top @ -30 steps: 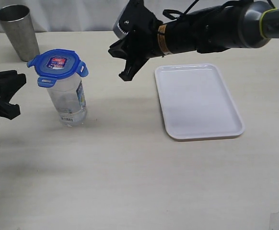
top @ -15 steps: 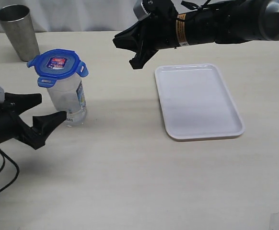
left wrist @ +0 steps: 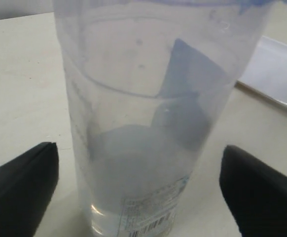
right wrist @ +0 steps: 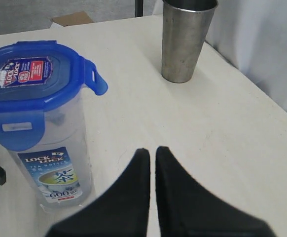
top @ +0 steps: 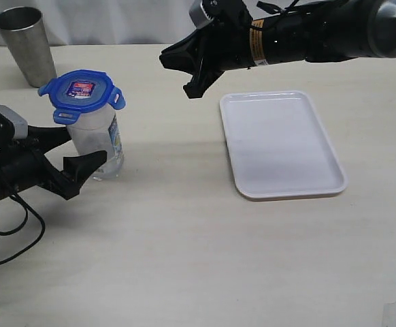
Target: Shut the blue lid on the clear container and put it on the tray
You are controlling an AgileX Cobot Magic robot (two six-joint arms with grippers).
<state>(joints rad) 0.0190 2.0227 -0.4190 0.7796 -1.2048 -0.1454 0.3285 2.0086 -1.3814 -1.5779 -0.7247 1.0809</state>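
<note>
Straddling the clear container (top: 101, 136) low down with the left hand (top: 84, 147), spread wide, no contact visible.
Standing upright on the surface at left-centre of frame, long axis vertical, blue lid (top: 82, 90) on top with one flap sticking out, so probably not fully latched. Sitting between the left fingers (left wrist: 20, 192), approached from frame left. Left of the right hand (top: 192, 87), pressed together on nothing, at top-centre. Well apart from the tray (top: 279, 146), right of centre.

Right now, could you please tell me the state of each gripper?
Left gripper: open, flanking the tall clear plastic container, not touching it.
Right gripper: shut, empty.
</note>
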